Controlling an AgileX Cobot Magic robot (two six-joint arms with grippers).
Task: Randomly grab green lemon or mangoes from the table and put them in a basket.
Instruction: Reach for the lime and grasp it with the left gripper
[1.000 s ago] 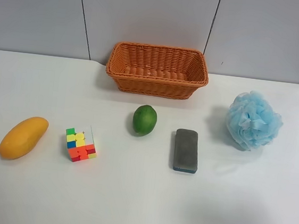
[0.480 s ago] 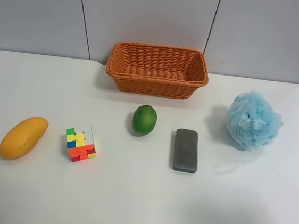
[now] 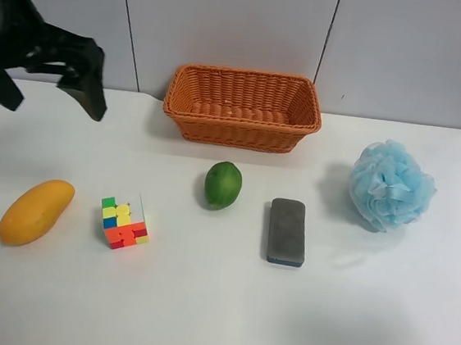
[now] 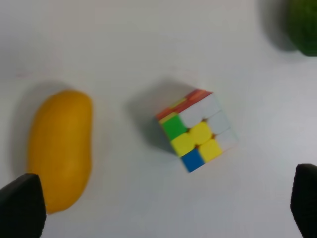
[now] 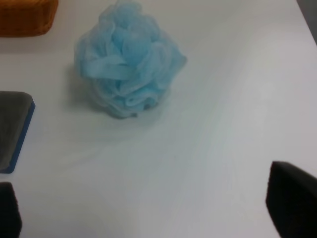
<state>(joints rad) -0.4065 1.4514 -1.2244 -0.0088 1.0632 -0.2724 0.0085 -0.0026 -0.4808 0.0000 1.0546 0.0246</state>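
While both claws gape wide and hold nothing, the mango [image 3: 35,211] and the green lemon [image 3: 223,184] lie on the white table [image 3: 198,326], outside the wicker basket [image 3: 240,132].
Seen at the exterior high view's left, the left claw [image 3: 54,100] hovers near the table's far edge, beyond the mango; a multicoloured puzzle cube [image 3: 124,223] sits near that fruit. The green lemon rests mid-table, just in front of the basket, not touching it. The right claw [image 5: 148,208], fingers spread, appears only in its wrist view, near a blue bath pouf [image 3: 390,185] and a grey block [image 3: 287,231].
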